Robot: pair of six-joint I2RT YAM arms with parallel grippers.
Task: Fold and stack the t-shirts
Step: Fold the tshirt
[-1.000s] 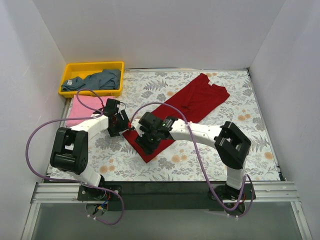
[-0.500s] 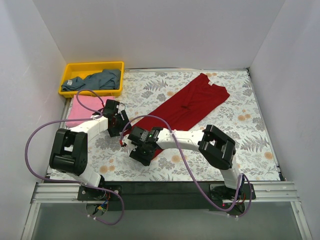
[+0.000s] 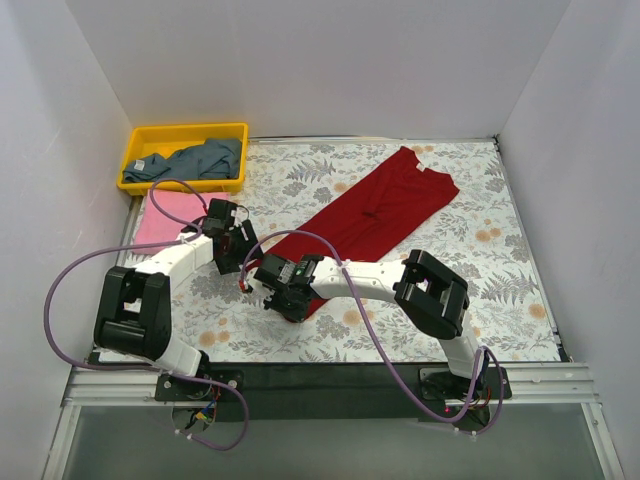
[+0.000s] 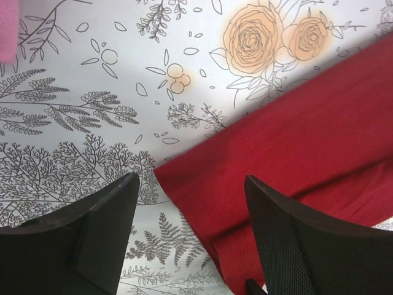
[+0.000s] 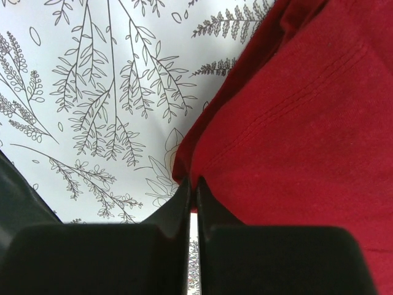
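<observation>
- Here, the left fingers (image 4: 98,221) are held wide over a corner of the red shirt (image 4: 307,153).
- The right arm (image 3: 370,280) is stretched leftward, the right fingers (image 5: 175,206) pinched on the hem.

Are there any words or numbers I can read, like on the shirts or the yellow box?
None can be read.
Small pale patch on the blue-grey shirt in the yellow bin, maybe a tag: too small to read.
The dark red shirt, pink shirt, flowered table cover: no words.

left gripper (image 4: 190,182) jaws apart; right gripper (image 5: 191,183) jaws pressed together.
</observation>
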